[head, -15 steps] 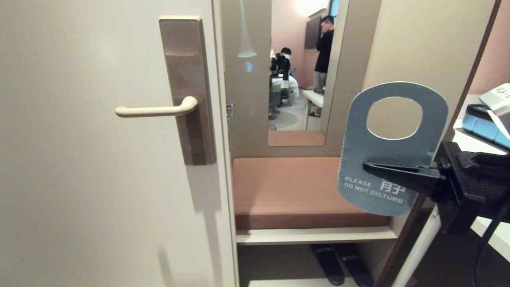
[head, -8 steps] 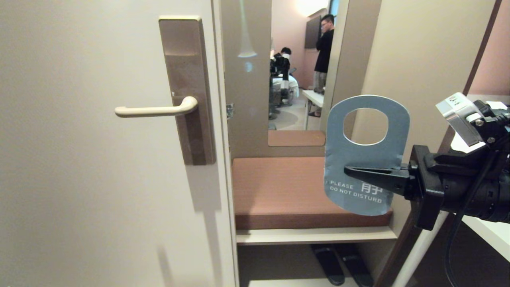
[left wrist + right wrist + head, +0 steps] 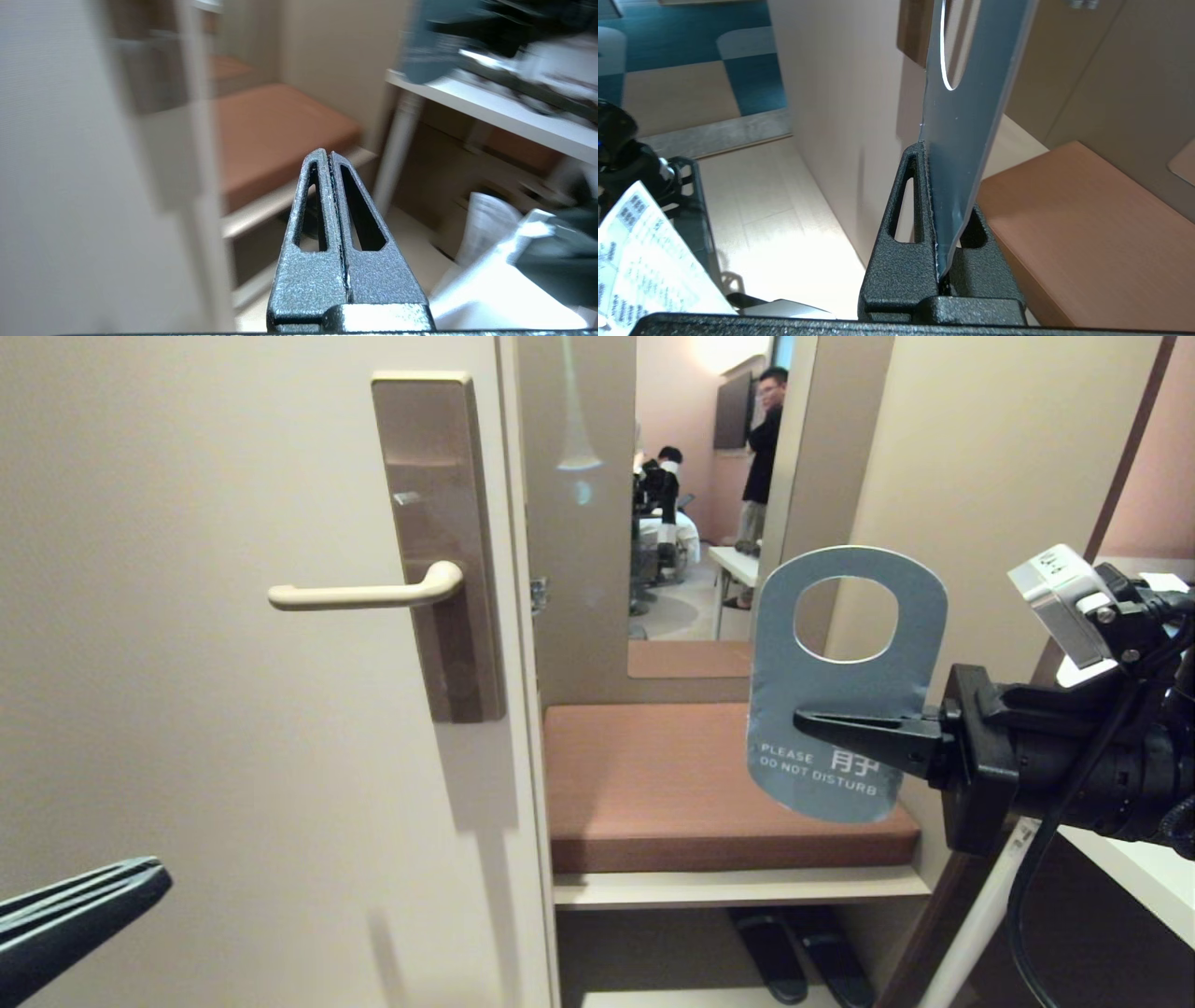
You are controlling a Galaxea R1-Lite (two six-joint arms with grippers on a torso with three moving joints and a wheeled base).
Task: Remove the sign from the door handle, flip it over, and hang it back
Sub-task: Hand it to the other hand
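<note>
The sign (image 3: 840,683) shows its blue face with the white words "PLEASE DO NOT DISTURB". It hangs upright in the air to the right of the door, hole end up. My right gripper (image 3: 801,721) reaches in from the right and is shut on the sign's middle; the right wrist view shows the sign (image 3: 966,116) edge-on, pinched in that gripper (image 3: 931,154). The cream door handle (image 3: 364,595) sticks out level from its brown plate (image 3: 439,476) with nothing hung on it. Low at the left edge my left gripper (image 3: 154,880) is shut and empty, its fingers pressed together (image 3: 328,156).
The cream door (image 3: 233,756) fills the left half, its edge next to a bench with a brown cushion (image 3: 691,784). Dark slippers (image 3: 794,952) lie under the bench. A mirror (image 3: 691,569) behind it reflects two people. A white table (image 3: 1148,887) stands at right.
My right gripper has carried the sign leftward, toward the door, still upright with the blue face showing. My left gripper has come into view at the lower left.
</note>
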